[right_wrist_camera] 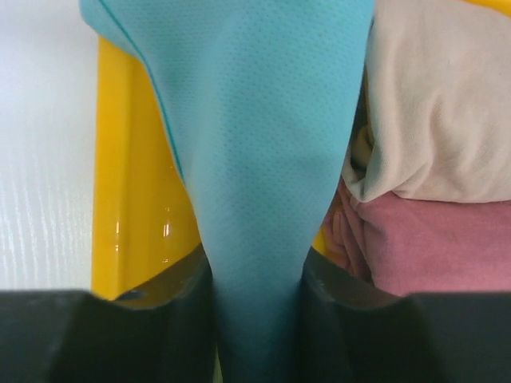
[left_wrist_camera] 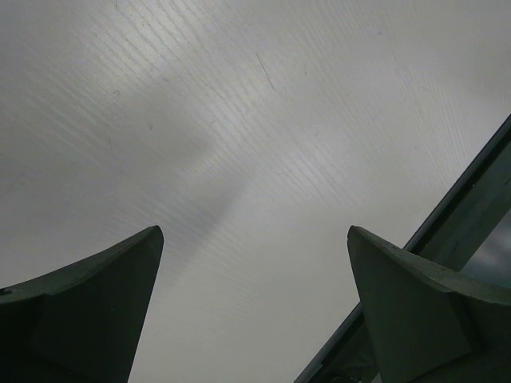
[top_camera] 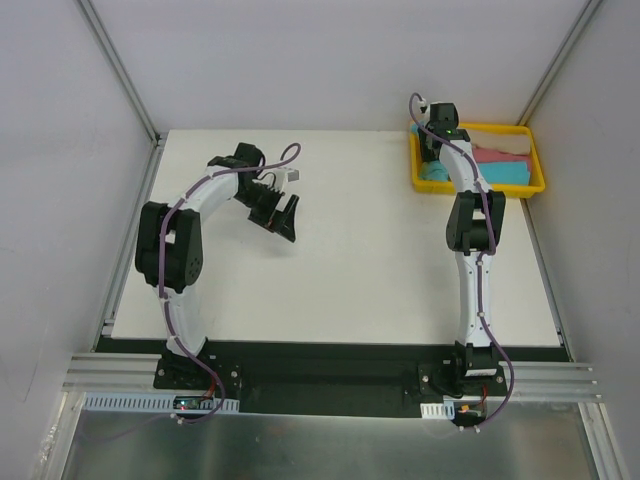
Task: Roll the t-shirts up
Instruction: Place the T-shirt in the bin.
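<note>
The right gripper (right_wrist_camera: 255, 275) clamps a fold of the teal t-shirt (right_wrist_camera: 263, 144) in the yellow tray (right_wrist_camera: 132, 199), beside the tan t-shirt (right_wrist_camera: 447, 104) and pink t-shirt (right_wrist_camera: 447, 247), apparently to draw it onto the table (top_camera: 350, 270) for rolling, while the left gripper (left_wrist_camera: 255, 231) hovers there spread wide, holding nothing.

A sea-green t-shirt (right_wrist_camera: 263, 159) is covered all over with a fine dotted mesh weave and edged by a thin darker seam line. A plain tan t-shirt (right_wrist_camera: 447, 104) and a plain pink t-shirt (right_wrist_camera: 455, 247) are seen, and a sky-blue t-shirt (top_camera: 508, 172) is shown from above. The tray (right_wrist_camera: 128, 191) is coloured glossy yellow. The table (top_camera: 350, 260) is white with faint streaked graining. The left arm (top_camera: 178, 305) and right arm (top_camera: 470, 290) are white with black joints, and a purple cable (top_camera: 293, 150) is carried. The right gripper (right_wrist_camera: 255, 279) is black; the left gripper (left_wrist_camera: 254, 235) is rendered dark grey-green.
</note>
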{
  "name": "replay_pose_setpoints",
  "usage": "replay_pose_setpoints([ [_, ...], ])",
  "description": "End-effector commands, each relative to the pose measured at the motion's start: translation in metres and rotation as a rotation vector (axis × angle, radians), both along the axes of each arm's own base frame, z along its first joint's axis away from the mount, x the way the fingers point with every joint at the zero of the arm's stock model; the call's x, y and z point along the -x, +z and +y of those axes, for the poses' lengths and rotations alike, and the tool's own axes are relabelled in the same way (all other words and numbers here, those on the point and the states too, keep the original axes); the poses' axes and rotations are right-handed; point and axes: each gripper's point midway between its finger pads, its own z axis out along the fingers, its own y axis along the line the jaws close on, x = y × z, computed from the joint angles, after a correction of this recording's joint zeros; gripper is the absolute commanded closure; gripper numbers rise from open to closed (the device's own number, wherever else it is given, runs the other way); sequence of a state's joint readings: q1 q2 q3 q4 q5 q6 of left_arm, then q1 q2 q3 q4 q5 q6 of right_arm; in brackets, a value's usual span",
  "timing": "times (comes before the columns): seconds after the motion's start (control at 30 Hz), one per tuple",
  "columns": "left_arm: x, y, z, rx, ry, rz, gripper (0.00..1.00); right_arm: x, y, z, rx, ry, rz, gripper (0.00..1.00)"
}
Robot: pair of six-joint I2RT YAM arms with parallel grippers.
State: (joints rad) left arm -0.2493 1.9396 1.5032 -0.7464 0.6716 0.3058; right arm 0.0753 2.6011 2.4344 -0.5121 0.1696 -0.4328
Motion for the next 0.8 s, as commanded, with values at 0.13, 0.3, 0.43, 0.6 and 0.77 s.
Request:
replay_pose_setpoints([
  [0.13, -0.015, 0.005, -0.011, 0.025, -0.002, 0.003, 0.01, 0.01, 0.021, 0.0, -0.05, -0.05, -0.001, 0.99],
  [0.3, -0.014, 0.006, -0.01, 0.024, -0.003, 0.0, 0.01, 0.01, 0.011, -0.013, -0.002, -0.098, 0.009, 0.99],
  [0.43, -0.009, 0.006, -0.008, 0.022, -0.002, 0.004, 0.01, 0.01, 0.011, -0.014, -0.015, -0.125, 0.007, 0.99],
  [0.6, -0.008, 0.008, -0.006, 0.006, -0.004, -0.01, 0.01, 0.034, 0.005, -0.019, -0.042, -0.151, 0.09, 0.99],
  [0.77, -0.007, 0.006, -0.009, 0.013, -0.007, 0.001, 0.01, 0.045, -0.013, -0.024, 0.005, -0.156, 0.155, 0.99],
])
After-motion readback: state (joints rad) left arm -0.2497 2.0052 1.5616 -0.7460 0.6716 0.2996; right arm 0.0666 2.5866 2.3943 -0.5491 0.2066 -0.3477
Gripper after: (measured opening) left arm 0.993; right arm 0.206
